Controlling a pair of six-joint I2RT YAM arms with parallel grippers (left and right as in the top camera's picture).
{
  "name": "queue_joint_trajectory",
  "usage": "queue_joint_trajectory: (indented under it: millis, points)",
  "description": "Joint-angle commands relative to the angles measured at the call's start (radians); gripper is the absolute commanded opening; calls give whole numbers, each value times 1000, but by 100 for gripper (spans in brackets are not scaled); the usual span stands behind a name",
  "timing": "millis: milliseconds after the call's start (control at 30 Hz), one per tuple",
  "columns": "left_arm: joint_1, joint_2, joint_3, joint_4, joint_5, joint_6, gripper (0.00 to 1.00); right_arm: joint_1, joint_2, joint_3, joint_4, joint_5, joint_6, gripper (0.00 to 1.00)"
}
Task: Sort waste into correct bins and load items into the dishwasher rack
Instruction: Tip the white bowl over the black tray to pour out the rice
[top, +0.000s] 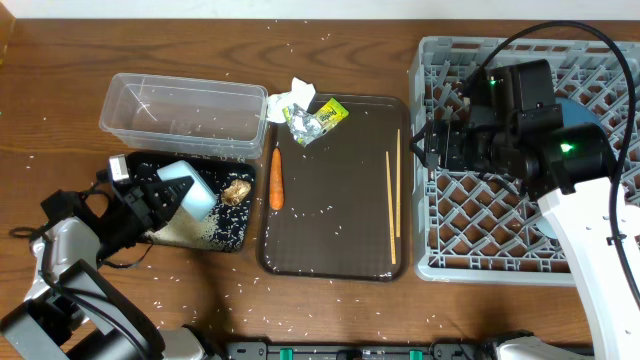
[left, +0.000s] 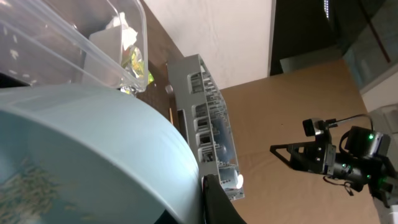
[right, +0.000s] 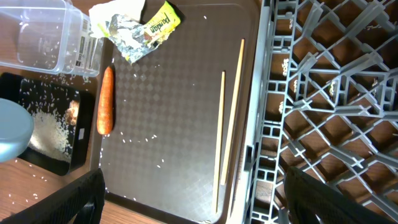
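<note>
My left gripper is shut on the small light-blue cup, tilted over the black tray, which holds white rice and the brown food lump. The cup fills the lower left of the left wrist view. The clear tub stands behind the tray. The carrot, crumpled white paper, yellow-green wrapper and two chopsticks lie on the brown serving tray. My right gripper is open and empty above the grey rack's left edge. The blue plate shows in the rack, mostly hidden by the right arm.
Rice grains are scattered over the wooden table and the serving tray. In the right wrist view the chopsticks lie close along the rack's wall. The white bowl and pink cup are out of view.
</note>
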Motion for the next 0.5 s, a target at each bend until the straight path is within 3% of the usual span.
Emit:
queue_joint_trajectory:
  millis: [0, 67, 100, 333, 400, 433, 467]
  points:
    - [5, -4, 4, -26, 32, -48, 6, -8, -11, 7, 3, 6, 10, 84]
    - [-3, -14, -6, -82, 31, 105, 6, -8, -11, 7, -3, 6, 10, 84]
    - [-2, -13, -9, -80, 31, 121, 6, -8, -11, 7, -5, 6, 10, 84]
    - [-3, -15, -8, -115, 32, 19, 6, -8, -11, 7, -2, 6, 10, 84]
    - [-5, -26, -13, -182, 31, 180, 6, -8, -11, 7, -10, 6, 10, 84]
    - [-3, -25, -13, -182, 31, 198, 6, -8, -11, 7, -10, 6, 10, 84]
    - [0, -25, -13, -187, 31, 126, 7, -8, -11, 7, -10, 6, 10, 84]
